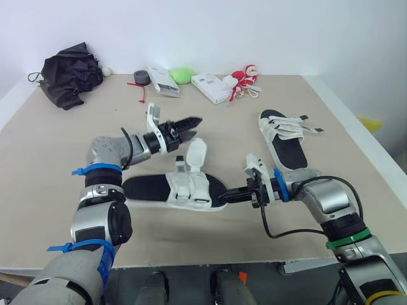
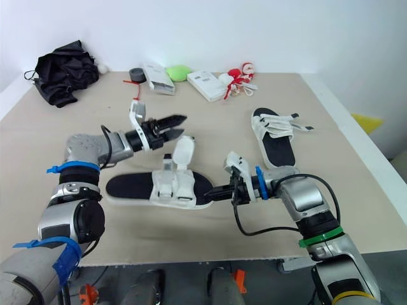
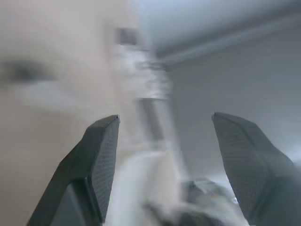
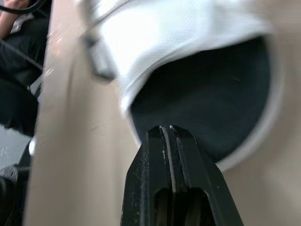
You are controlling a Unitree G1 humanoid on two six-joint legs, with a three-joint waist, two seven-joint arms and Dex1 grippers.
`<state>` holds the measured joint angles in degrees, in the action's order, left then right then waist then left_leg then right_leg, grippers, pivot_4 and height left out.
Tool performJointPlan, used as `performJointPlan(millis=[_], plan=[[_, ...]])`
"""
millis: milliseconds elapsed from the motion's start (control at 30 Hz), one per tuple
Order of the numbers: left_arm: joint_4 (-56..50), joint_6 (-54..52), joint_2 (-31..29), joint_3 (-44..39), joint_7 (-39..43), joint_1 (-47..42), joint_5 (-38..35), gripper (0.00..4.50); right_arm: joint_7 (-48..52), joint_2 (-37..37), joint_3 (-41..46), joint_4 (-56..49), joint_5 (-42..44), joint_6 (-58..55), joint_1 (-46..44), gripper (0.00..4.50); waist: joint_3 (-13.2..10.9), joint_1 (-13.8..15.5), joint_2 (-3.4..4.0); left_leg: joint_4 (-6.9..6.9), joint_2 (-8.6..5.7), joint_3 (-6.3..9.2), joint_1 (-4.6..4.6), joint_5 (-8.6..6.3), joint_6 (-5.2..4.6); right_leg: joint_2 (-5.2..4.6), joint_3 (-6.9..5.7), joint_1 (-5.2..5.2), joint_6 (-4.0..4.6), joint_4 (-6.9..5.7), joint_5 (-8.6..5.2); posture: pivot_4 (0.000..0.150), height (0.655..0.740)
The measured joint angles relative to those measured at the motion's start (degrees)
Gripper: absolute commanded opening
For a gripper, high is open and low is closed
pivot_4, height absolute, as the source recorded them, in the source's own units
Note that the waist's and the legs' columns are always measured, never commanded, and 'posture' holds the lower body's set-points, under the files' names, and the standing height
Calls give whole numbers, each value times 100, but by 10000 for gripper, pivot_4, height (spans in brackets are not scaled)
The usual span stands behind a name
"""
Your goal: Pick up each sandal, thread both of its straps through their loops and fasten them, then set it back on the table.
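Note:
A black-soled sandal (image 1: 146,189) with white straps lies at the table's front centre, one strap flap (image 1: 196,154) standing upright. A second sandal (image 1: 285,136) of the same kind lies farther back on the right, its straps loose. My left gripper (image 1: 193,127) hovers just above and behind the upright flap, open, with nothing between its fingers (image 3: 101,160). My right gripper (image 1: 227,197) is shut, its tip resting against the right end of the near sandal, over the black insole (image 4: 221,94) by the white rim.
Along the far edge lie a black bundle (image 1: 68,76), a tape roll (image 1: 141,77), two white boxes (image 1: 162,81) (image 1: 211,88), a green object (image 1: 182,75) and a red-and-white toy (image 1: 243,79). The table's front edge (image 1: 210,262) runs close below the near sandal.

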<state>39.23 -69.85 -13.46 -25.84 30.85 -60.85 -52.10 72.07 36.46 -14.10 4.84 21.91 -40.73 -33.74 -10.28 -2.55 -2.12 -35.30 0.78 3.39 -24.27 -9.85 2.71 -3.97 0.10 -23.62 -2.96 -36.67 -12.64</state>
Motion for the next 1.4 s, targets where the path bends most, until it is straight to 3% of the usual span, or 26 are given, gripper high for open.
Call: performJointPlan(millis=[200, 400, 633, 900, 1400], plan=[[-474, -683, -523, 136, 778, 105, -274, 32458, 15, -1, 58, -34, 43, -8, 19, 0, -5, -3, 7, 0, -1, -1, -2, -70, 8, -2, 1, -5, 23, -16, -56, 1500, 7380], [-380, -329, -900, 482, 1243, 248, 61, 32458, -104, -38, 122, -67, 106, -192, 10, 0, -11, 7, 12, -4, -1, -1, 3, -73, 9, -3, -1, 3, -7, -11, -76, 1500, 7380], [-433, -256, -908, 592, 1424, 329, 171, 32458, -113, 109, 134, -332, 137, -235, 188, 0, -17, 9, 14, -10, -1, -1, 3, -73, 9, -3, 0, 7, -10, -13, -78, 1500, 7380], [-942, -461, -1014, 484, 1604, 474, -56, 32458, -249, 645, 385, -1372, 315, -455, 966, 0, -17, 83, 14, -17, -4, 0, 5, -76, 5, -7, -1, 15, -17, -13, -82, 1500, 7380], [-1615, -685, -1053, 732, 1964, 896, -239, 32458, -466, 627, 506, -1063, 559, -857, 593, 0, -19, 101, 18, -47, 0, 2, 8, -69, 2, 0, 1, 21, -5, -31, -67, 1500, 7380]])
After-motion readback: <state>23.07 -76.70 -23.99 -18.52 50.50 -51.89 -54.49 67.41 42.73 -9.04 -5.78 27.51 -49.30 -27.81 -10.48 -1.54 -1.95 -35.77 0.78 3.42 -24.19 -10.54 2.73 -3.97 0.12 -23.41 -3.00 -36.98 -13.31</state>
